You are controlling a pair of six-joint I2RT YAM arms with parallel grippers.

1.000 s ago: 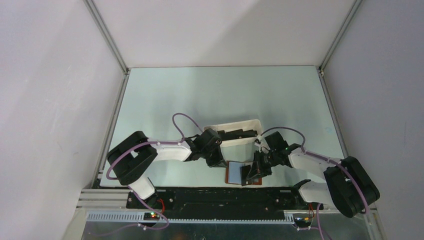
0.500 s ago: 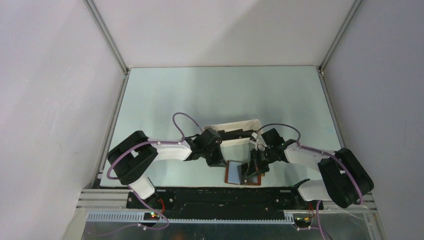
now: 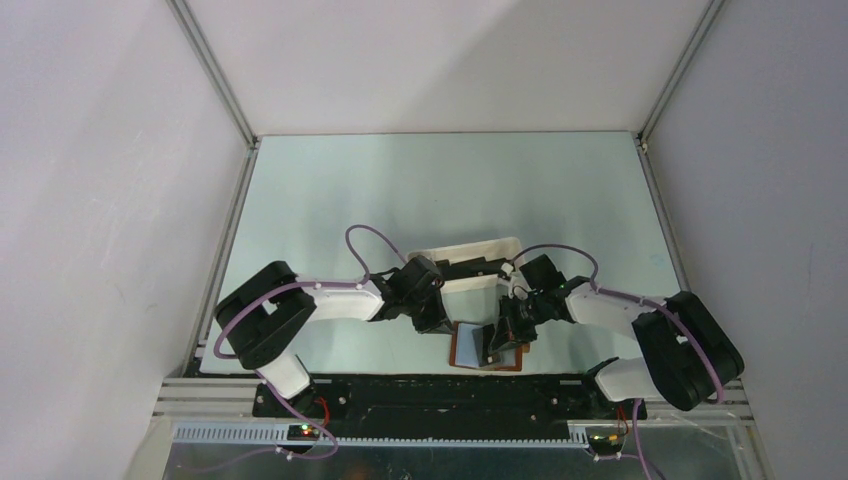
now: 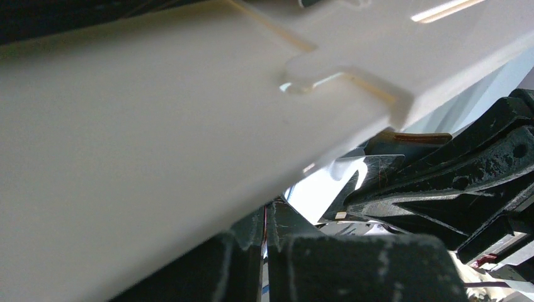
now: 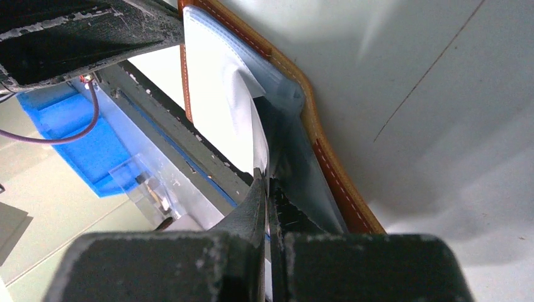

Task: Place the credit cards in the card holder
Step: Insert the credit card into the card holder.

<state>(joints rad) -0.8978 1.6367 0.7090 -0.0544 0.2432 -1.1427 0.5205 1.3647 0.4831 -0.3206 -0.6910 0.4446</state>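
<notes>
The brown card holder [image 3: 466, 345] lies open near the table's front edge, pale blue pockets up. My left gripper [image 3: 443, 322] is at its far left corner, and in the left wrist view its jaws [image 4: 265, 220] are shut on a thin reddish edge of the holder. My right gripper [image 3: 503, 338] is shut on a dark credit card [image 3: 488, 346] that stands tilted over the holder's right half. In the right wrist view the jaws [image 5: 267, 189] pinch the card edge-on at the mouth of a blue pocket [image 5: 220, 75], beside the holder's stitched brown rim [image 5: 327, 163]. More dark credit cards [image 3: 478, 267] lie in the tray.
A white oblong tray [image 3: 465, 247] stands just behind the holder, and its wall [image 4: 157, 126] fills most of the left wrist view. The right gripper's black fingers [image 4: 453, 182] show close by there. Grey walls enclose the table, and a metal rail [image 3: 420, 385] runs along the front.
My right arm has barely moved, still holding the dark card over the holder's right half. The left arm and the holder have stayed put.
</notes>
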